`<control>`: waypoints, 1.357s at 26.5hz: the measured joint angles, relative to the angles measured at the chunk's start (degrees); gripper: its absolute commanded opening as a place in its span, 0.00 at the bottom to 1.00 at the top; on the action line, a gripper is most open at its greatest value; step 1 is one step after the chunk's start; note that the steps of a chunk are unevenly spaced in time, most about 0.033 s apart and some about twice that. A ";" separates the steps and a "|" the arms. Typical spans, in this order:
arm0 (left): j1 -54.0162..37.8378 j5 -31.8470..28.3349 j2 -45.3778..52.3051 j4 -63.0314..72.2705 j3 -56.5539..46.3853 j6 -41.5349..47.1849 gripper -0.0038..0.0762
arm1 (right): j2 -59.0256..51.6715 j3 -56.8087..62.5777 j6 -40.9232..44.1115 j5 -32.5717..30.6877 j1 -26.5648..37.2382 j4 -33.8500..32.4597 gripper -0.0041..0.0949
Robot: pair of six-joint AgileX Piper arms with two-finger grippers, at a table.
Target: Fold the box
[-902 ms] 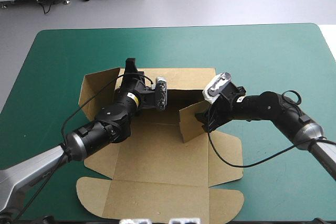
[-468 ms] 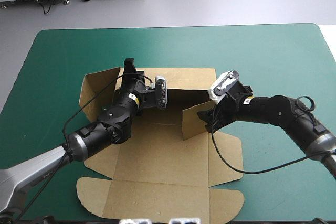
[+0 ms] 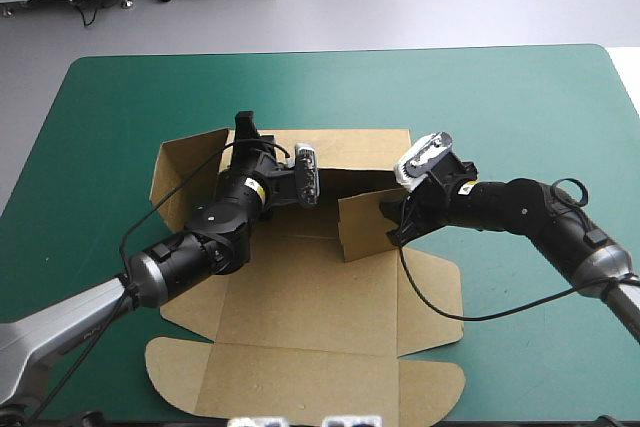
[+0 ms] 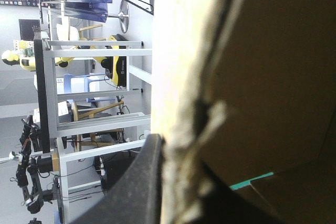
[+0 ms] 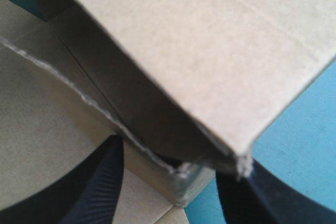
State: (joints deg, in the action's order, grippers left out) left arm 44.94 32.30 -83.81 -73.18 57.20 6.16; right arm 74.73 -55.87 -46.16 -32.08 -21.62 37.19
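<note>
Left arm (image 3: 180,257) forward, left gripper (image 3: 246,132) pinched nearly closed; right arm (image 3: 520,209) bent inward, right gripper (image 3: 393,223) spread

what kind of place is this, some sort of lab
Probably a robotics lab or test bench. A table with a teal-green cover takes up most of the high view, the left arm and right arm work over it, and a partly folded brown box lies on it.

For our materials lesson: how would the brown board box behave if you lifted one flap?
The brown cut-board box is probably stiff: its raised right wall stands as a flat, unbent panel. It likely hinges at its creases, since walls stand while the base lies flat. It seems light: the right gripper alone props that wall.
</note>
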 measured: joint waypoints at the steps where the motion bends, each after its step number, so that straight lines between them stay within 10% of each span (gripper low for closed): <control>1: 0.00 0.02 0.00 0.00 0.00 0.00 0.06 | 0.05 0.00 0.00 0.22 0.00 0.00 0.39; 8: 0.04 0.44 0.23 0.40 0.00 0.00 0.06 | 0.28 0.05 -0.09 0.22 0.05 -0.25 0.03; 36: 0.04 1.82 3.00 3.44 -0.59 -0.05 0.06 | -2.04 0.05 -0.15 -3.30 0.35 -3.30 0.07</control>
State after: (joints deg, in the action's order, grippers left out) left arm 44.98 34.12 -80.80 -69.73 56.61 6.12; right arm 72.69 -55.82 -46.31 -35.38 -21.27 33.89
